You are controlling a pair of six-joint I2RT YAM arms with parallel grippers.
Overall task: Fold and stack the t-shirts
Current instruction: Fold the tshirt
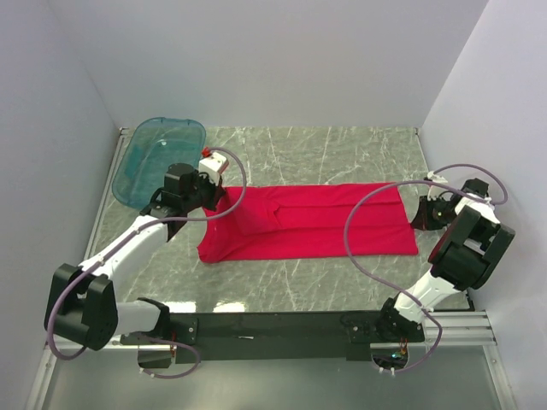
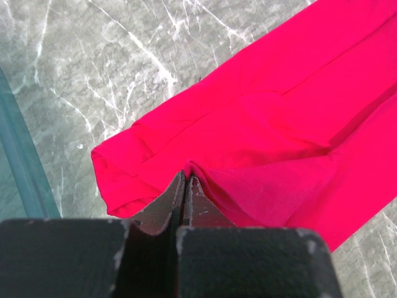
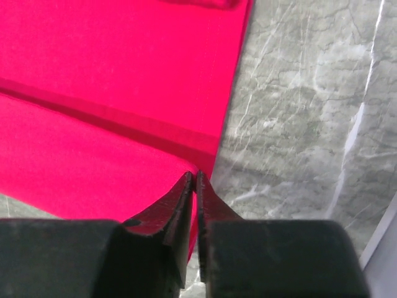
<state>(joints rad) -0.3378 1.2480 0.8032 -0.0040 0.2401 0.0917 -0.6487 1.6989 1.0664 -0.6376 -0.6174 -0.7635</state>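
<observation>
The red t-shirt [image 1: 316,224] lies across the middle of the table [image 1: 342,149] as a long band, its sides apparently folded in. The left gripper [image 2: 186,179], pressed together, pinches a pucker at one end. The right gripper [image 3: 196,179] is nearly closed at the opposite hem, its hold impossible to tell; crosswise folding and stacking appear to remain.

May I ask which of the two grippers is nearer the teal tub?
The left gripper: it pinches the red t-shirt at its bunched end by the teal tub; the right gripper is at the opposite edge.
</observation>
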